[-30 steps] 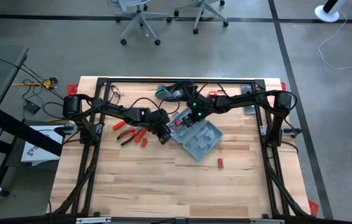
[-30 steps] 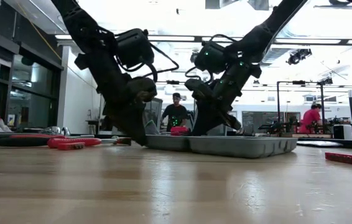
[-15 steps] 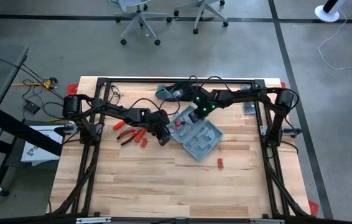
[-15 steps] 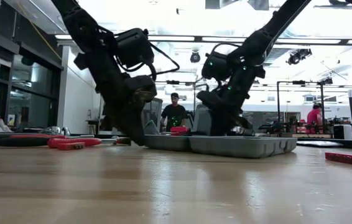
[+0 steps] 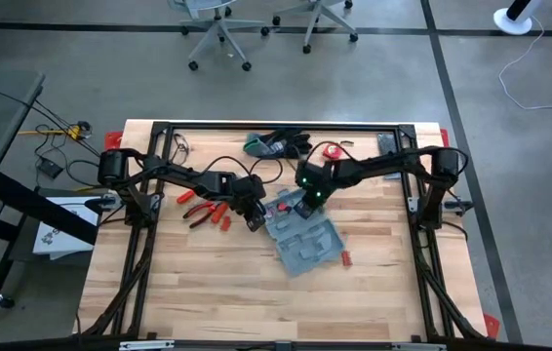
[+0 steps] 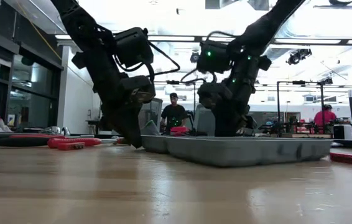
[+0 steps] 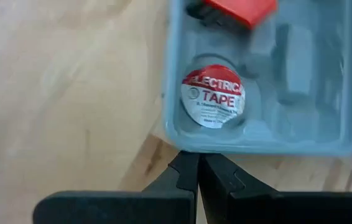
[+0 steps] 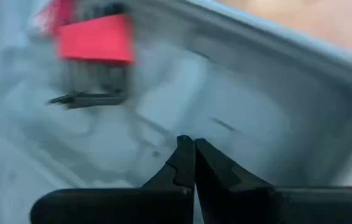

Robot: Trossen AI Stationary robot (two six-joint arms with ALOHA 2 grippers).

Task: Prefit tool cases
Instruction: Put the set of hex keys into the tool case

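The grey-blue tool case (image 5: 305, 242) lies open on the wooden table, trays up, its flat underside on the boards (image 6: 244, 152). One recess holds a roll of electrical tape (image 7: 213, 96), and a red tool (image 8: 95, 37) lies in another. My left gripper (image 5: 256, 219) is shut at the case's left end, by the tape recess. My right gripper (image 5: 305, 205) is shut with its tips down inside the case's far tray. My left gripper's shut fingertips (image 7: 191, 163) meet the outer wall of the case (image 7: 191, 148) just outside the tape recess. They slant down from the table's left. The case stays flat on the table. My right gripper's shut fingertips (image 8: 187, 149) stand on the moulded floor of the tray (image 8: 163, 124), slanting down from the table's far right. The view is blurred, so the exact recess cannot be told.
Red-handled pliers (image 5: 203, 210) and small red pieces (image 5: 225, 222) lie left of my left gripper. Another red piece (image 5: 346, 256) sits beside the case's right end. Black-and-green gloves (image 5: 271, 144) and a red roll (image 5: 332, 151) lie at the far edge.
My right gripper first swung toward the far right, then came back toward the near left and down into the case. The case has slid toward the table's near edge and turned about, its left end staying by my left gripper.
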